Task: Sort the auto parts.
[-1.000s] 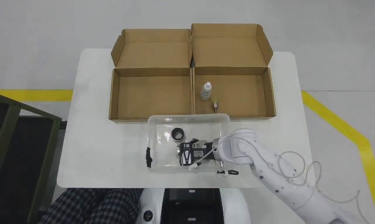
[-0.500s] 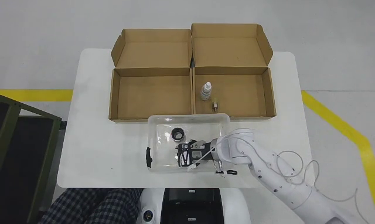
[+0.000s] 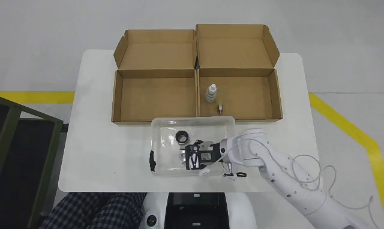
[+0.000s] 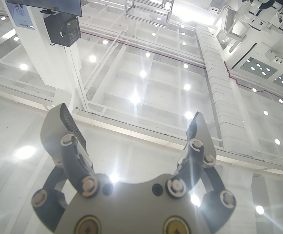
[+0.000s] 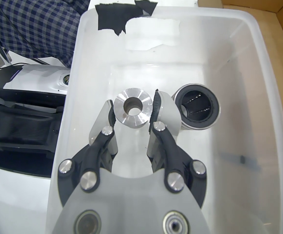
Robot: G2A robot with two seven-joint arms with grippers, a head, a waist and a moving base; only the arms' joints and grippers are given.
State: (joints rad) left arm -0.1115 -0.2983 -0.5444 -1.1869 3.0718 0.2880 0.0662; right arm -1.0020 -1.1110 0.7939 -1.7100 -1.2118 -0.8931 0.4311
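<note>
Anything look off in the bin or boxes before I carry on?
Only cosmetic: torn black tape and a white label remnant on the end wall of the clear plastic bin. The silver metal ring in the right end effector and the black-lined bearing beside it look intact.

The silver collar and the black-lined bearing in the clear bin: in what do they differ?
The silver collar is bare metal with a narrow bore; the black-lined bearing has a wide one. The collar sits between the fingers of the right gripper; the bearing lies outside them. Both are round, hollow, and in the clear bin.
</note>
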